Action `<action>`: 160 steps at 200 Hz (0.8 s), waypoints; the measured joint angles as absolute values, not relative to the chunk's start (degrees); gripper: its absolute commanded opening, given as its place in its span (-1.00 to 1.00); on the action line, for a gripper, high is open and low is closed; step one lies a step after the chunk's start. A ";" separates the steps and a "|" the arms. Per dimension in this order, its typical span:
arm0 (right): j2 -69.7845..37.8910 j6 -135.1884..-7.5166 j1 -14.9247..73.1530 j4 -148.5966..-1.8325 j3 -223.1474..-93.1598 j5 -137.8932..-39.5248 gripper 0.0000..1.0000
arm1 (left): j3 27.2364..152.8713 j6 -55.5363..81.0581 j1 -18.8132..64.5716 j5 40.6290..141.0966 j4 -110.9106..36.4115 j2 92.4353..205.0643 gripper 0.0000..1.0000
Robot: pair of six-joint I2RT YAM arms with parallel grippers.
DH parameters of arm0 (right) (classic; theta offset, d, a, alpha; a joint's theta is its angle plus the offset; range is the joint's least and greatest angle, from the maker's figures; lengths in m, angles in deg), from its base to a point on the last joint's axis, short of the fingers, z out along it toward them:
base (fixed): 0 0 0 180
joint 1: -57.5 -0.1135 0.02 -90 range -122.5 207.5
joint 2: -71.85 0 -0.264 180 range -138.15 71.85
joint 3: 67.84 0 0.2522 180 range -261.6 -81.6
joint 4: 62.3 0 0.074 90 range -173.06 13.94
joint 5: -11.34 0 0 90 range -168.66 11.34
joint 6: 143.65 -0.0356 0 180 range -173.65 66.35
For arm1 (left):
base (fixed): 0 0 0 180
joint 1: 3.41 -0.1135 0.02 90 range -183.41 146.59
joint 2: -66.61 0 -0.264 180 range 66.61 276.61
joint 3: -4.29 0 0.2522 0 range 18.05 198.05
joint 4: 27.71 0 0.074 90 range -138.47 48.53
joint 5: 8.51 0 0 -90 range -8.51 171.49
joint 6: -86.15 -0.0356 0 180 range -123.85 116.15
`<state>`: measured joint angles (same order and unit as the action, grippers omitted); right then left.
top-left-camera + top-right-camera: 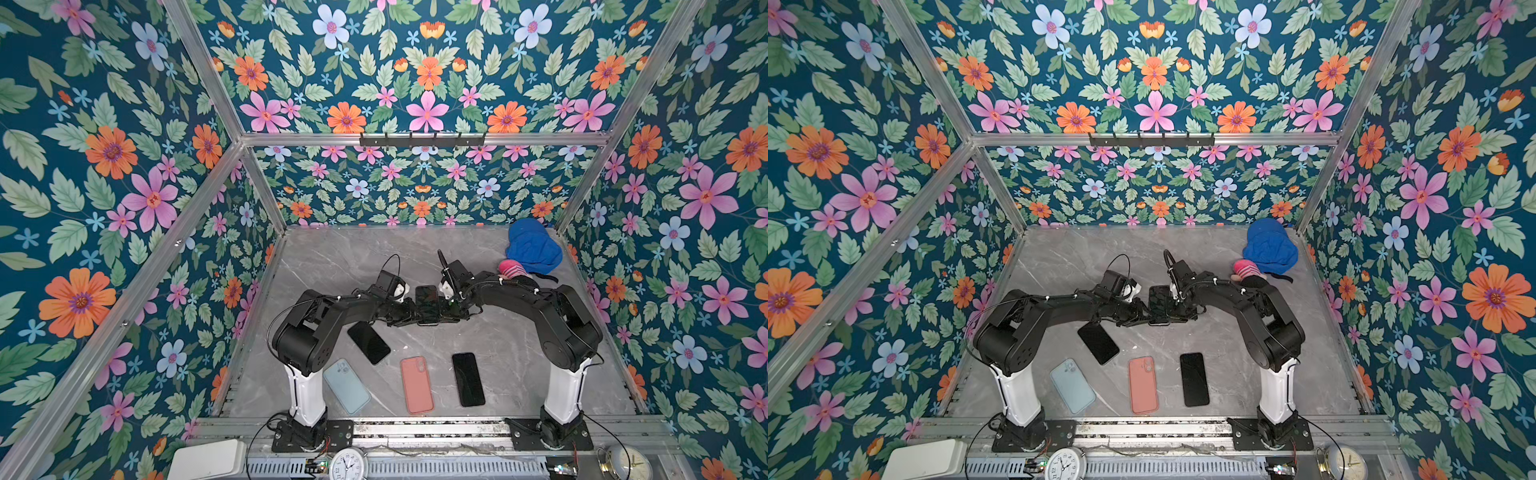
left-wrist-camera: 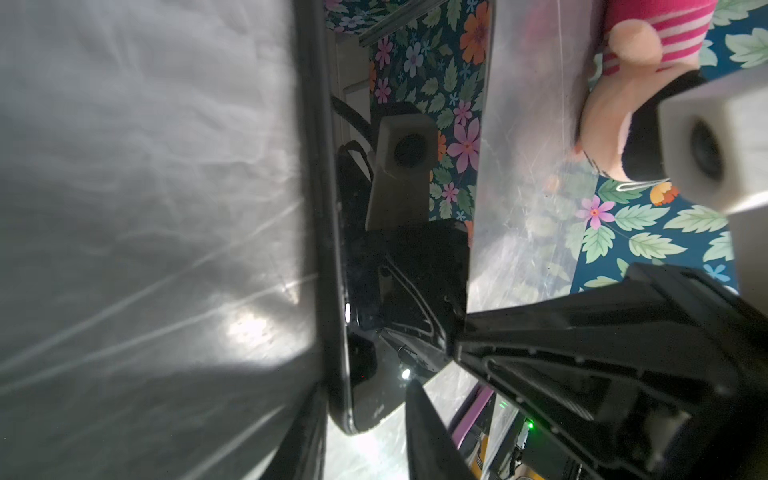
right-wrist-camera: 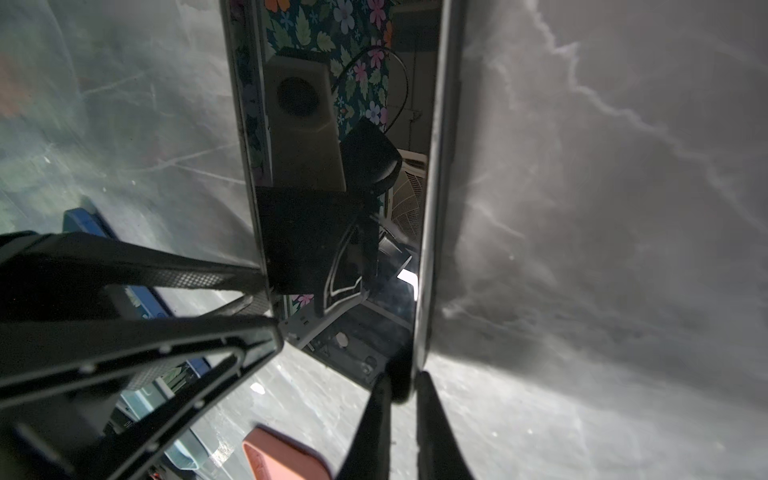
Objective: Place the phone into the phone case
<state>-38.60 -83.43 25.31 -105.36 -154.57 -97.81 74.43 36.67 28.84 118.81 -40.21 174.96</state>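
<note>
Clamping the black phone (image 1: pixel 427 297) at frame centre by one edge with closed jaws of right gripper, left gripper (image 1: pixel 412 311) part open at the opposite edge.

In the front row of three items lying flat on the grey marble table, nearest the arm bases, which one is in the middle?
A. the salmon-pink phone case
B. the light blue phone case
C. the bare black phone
A: in both top views the salmon-pink phone case lies flat between the light blue phone case and the bare black phone.
</note>
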 measured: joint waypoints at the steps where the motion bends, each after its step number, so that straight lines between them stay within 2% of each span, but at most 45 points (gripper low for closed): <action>1: -38.60 -83.43 25.31 -105.36 -154.57 -97.81 -0.80 | 74.39 36.64 28.84 118.81 -40.17 174.96 -0.37; 64: -39.91 -85.14 25.14 -105.21 -154.61 -98.01 -0.83 | 72.73 39.20 29.04 119.01 -36.96 174.72 -0.36; 108: -40.13 -85.99 25.14 -104.53 -153.81 -98.40 -0.83 | 71.70 40.23 29.15 119.86 -34.29 174.39 -0.13; 160: -40.55 -86.41 25.16 -104.31 -153.81 -98.84 -0.84 | 70.83 41.21 29.28 119.84 -32.65 174.26 -0.20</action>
